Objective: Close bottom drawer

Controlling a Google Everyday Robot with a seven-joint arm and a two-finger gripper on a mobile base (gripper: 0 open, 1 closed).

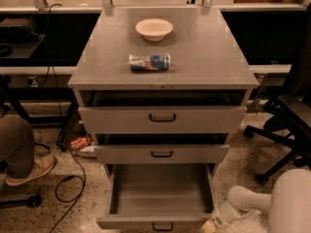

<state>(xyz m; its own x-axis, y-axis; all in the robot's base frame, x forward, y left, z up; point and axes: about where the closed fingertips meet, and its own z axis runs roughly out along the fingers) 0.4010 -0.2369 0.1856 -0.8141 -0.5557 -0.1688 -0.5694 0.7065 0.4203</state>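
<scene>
The bottom drawer (160,193) stands open, its front clipped by the frame's lower edge. The gripper (209,225) at lower right is cropped too; I cannot tell its grip.

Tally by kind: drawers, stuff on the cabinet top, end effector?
Drawers: 3 (top drawer, middle drawer, bottom drawer)
Bowl: 1
Can: 1
End effector: 1, beside the bottom drawer's front right corner
Total: 6

Cabinet top (209,57), bowl (154,29), can (149,62), gripper (208,225) lower right
</scene>
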